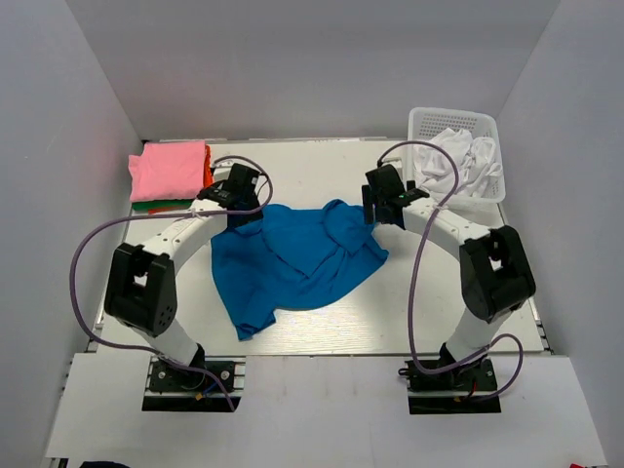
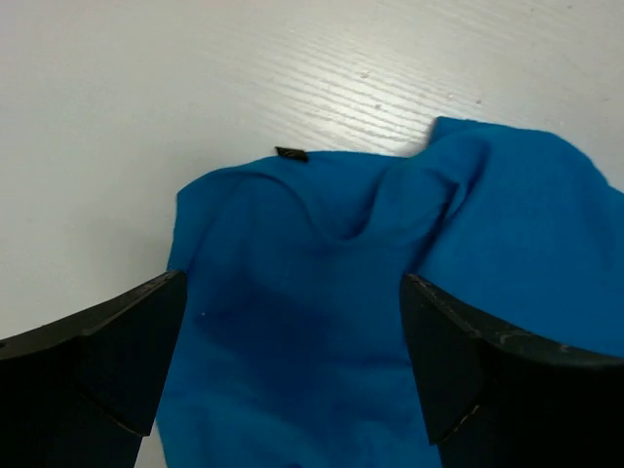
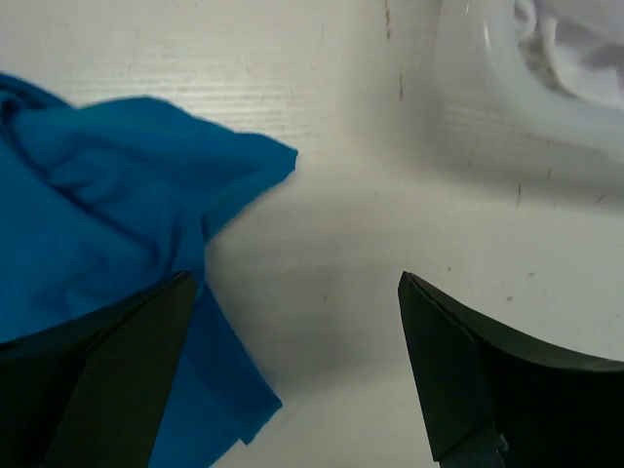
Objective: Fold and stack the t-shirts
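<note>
Loosely rumpled, the blue t-shirt (image 1: pixel 283 263) lies unfolded, one edge seemingly doubled.

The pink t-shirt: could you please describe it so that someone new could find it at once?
On the white table, go to the far left corner, opposite the white basket. A small pile of folded shirts lies there; the pink t-shirt is its top layer, the only pink thing, with orange-red cloth showing at its right edge.

Bright, even overhead light; faint soft shadows on white table (image 1: pixel 312 166). Wrist views softer: near dark fingers (image 2: pixel 88 370) blurred, basket (image 3: pixel 526 68) out of focus, rather dim.
</note>
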